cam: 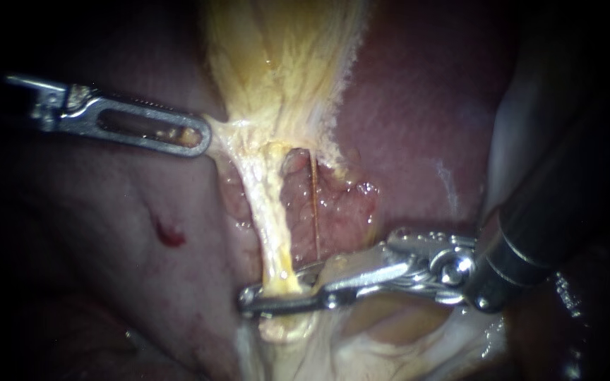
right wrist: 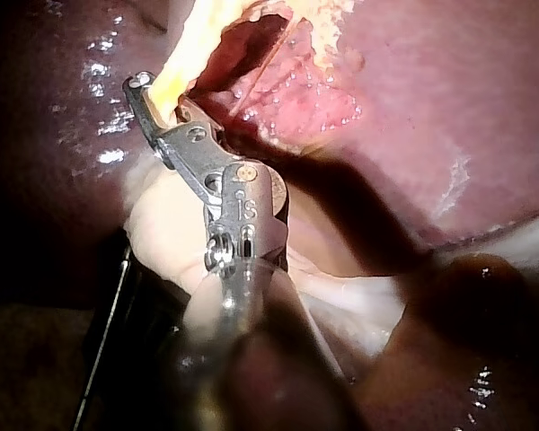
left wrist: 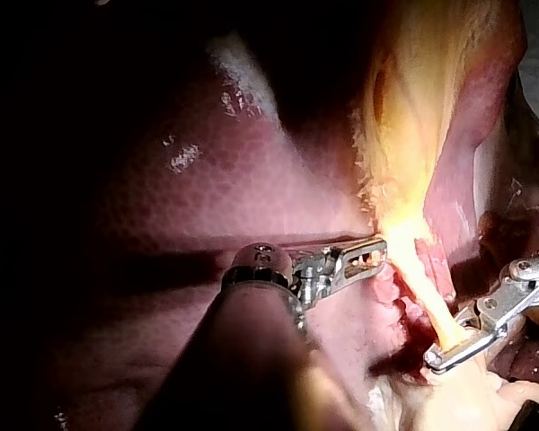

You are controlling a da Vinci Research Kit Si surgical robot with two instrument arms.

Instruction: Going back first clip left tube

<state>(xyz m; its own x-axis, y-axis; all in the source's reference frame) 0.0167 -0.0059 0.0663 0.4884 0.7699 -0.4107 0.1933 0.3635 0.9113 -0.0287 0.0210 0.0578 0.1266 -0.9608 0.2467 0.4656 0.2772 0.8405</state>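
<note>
The right instrument [cam: 259,300] is sitting at the clipping site, so I judge the step in hand to be the very start of backing away from the left tube [cam: 270,212]. Its jaws are clenching that tube, one on each side, and the tube is crossing between them close to their tips. The right wrist view is showing the same: the pale yellow tube is running out from between the jaws, ahead of the instrument. Any clip is lying hidden inside the jaws, so I cannot tell whether one is seated.

The thin right tube [cam: 315,204] is coming down toward the jaws nearer their hinge and is apparently lying outside the grip.

The left instrument [cam: 195,137] is grasping pale tissue at the foot of the gallbladder [cam: 284,63], up the tube from the right jaws and well apart from them. It is drawing the tissue sideways and keeping the left tube taut.

The next move is calling for the right jaws to open fully, then slide straight back along the shaft line. They should not be dragging the left tube or snagging the thin one, and the left instrument should be holding its tension.

No brand or label is showing. A small stamped mark is sitting by the right instrument's hinge.
</note>
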